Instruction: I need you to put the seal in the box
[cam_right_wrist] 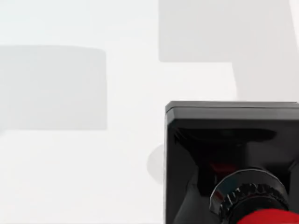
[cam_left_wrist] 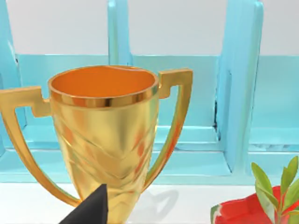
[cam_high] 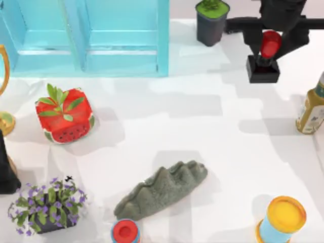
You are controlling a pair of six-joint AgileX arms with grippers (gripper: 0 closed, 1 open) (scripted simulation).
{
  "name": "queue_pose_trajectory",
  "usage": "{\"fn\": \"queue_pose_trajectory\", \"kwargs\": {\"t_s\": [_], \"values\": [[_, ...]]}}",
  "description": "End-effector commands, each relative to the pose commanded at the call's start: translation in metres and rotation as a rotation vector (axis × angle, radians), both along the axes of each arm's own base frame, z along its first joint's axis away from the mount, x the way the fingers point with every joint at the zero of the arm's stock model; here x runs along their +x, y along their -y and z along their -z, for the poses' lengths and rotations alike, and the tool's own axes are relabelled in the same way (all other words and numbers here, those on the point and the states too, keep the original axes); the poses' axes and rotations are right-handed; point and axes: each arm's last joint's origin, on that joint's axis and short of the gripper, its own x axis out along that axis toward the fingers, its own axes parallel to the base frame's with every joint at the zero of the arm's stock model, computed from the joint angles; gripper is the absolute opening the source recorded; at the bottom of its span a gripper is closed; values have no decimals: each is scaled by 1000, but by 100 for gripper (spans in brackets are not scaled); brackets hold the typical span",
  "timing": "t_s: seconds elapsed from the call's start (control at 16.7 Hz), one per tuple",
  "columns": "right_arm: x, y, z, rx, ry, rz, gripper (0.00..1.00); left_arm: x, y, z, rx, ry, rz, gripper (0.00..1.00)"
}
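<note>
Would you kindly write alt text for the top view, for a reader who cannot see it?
The right gripper sits over the seal near the table's far right, with the blue box open at the far left. A grey rock, a watermelon planter and a sauce bottle lie nearer the front.

Gold trophy, blue box behind, watermelon planter

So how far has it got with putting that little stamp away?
Nothing looks finished. The seal sits at the table's far right, well outside the blue box at the far left. In hand: the right tool is at the seal's red knob; whether it grips it, I cannot tell. Left: carrying the seal across and setting it in the box. The left arm is parked by the trophy.
</note>
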Motion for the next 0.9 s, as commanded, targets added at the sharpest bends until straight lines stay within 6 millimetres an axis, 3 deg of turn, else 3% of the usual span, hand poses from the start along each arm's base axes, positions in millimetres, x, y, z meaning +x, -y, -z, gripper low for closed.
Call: {"fn": "queue_pose_trajectory", "kwargs": {"t_s": [0.24,0.36,0.48,0.66,0.9], "values": [[0,-2,0,2,3,-2,0,0,0,0,0,0,0,100],[4,13,-3,17,23,23,0,0,0,0,0,0,0,100],[9,48,-10,40,57,76,0,0,0,0,0,0,0,100],[5,126,-24,63,94,160,0,0,0,0,0,0,0,100],[-41,226,-34,59,79,169,0,0,0,0,0,0,0,100]]}}
